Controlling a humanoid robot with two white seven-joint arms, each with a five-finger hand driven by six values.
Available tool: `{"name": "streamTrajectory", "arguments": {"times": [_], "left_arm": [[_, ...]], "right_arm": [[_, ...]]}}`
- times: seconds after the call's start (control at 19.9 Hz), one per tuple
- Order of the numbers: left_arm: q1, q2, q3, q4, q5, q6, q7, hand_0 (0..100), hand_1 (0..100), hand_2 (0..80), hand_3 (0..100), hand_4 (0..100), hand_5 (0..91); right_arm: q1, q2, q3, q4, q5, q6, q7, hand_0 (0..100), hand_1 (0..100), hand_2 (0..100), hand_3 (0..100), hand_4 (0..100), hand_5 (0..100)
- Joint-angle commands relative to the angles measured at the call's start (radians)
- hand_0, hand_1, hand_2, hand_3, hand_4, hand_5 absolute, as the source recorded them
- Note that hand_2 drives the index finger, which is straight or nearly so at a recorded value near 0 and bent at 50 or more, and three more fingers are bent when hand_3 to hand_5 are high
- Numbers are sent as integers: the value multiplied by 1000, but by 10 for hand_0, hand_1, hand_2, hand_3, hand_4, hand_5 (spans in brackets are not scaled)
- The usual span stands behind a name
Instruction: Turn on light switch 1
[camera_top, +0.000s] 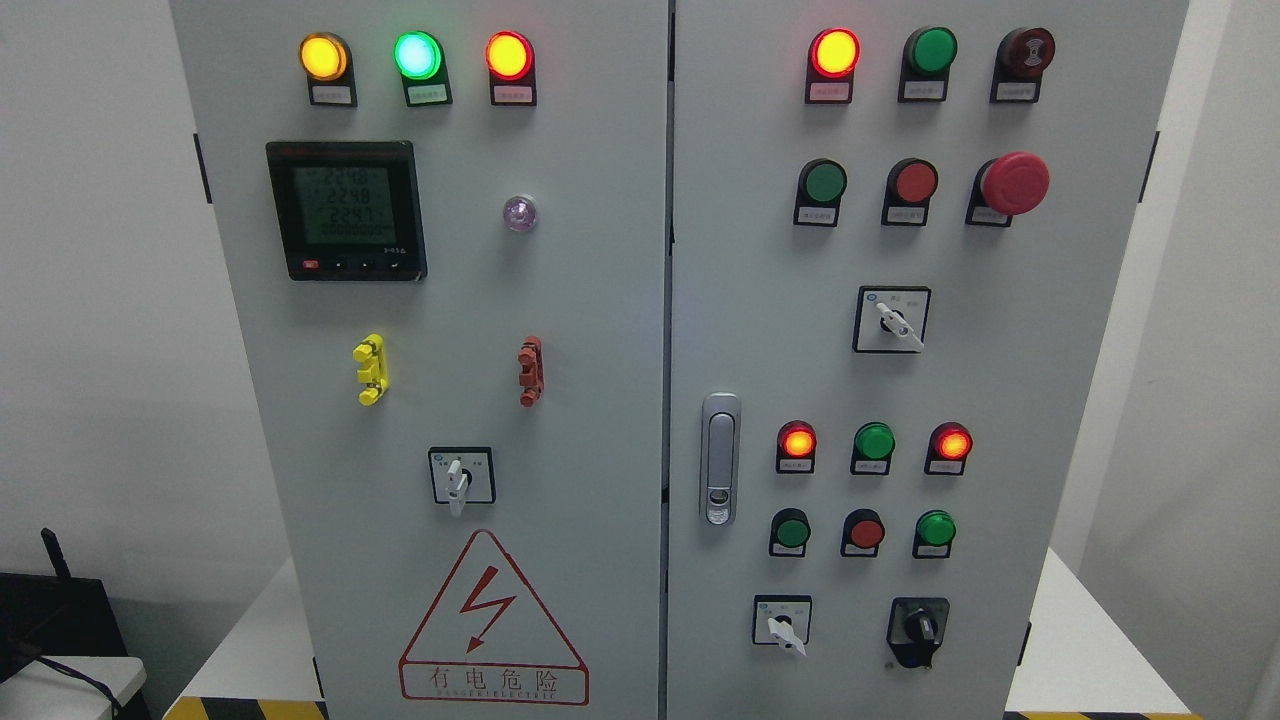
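A grey electrical cabinet (600, 300) fills the head view, with two doors. Its left door carries a lit yellow lamp (324, 56), a lit green lamp (417, 55) and a lit red lamp (509, 55), a digital meter (346, 210), and a white rotary switch (460, 478) pointing down. On the right door sit a lit red lamp (834, 51), green and red push buttons, a red emergency stop (1014, 183), a rotary switch (893, 320), another white rotary switch (782, 624) and a black selector knob (920, 628). Neither of my hands shows in the view.
A metal door handle (720, 458) sits on the right door's left edge. Yellow (370, 368) and red (530, 370) clips stick out of the left door. A red lightning warning triangle (492, 620) is low on it. Yellow-black hazard tape (245, 708) marks the platform edge.
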Motion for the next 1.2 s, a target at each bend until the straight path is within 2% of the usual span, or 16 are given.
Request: {"name": "streamTrajectory", "arguments": {"times": [0.0, 0.4, 0.55, 0.75, 1.0, 1.15], "left_arm": [[-1, 1, 0, 1, -33, 0, 1, 451, 66, 0, 0, 12, 0], [-1, 1, 3, -1, -33, -2, 1, 450, 66, 0, 0, 11, 0], [1, -1, 35, -16, -35, -9, 5, 450, 66, 0, 0, 11, 0], [12, -1, 52, -80, -35, -37, 44, 450, 64, 0, 0, 6, 0], [58, 7, 147, -229, -36, -37, 51, 448, 66, 0, 0, 26, 0], [62, 8, 272, -306, -45, -46, 47, 446, 73, 0, 39, 92, 0]], "right_arm": [[0, 0, 0, 1, -18, 0, -1, 120, 389, 0, 0, 0, 0], [0, 0, 0, 1, -17, 0, 1, 120, 389, 0, 0, 0, 0], [0, 0, 0, 1, -17, 0, 1, 120, 389, 0, 0, 0, 0], [0, 0, 0, 1, -17, 0, -1, 120, 389, 0, 0, 0, 0], [0, 0, 0, -1, -18, 0, -1, 120, 389, 0, 0, 0, 0], [0, 0, 0, -1, -17, 0, -1, 120, 389, 0, 0, 0, 0]]}}
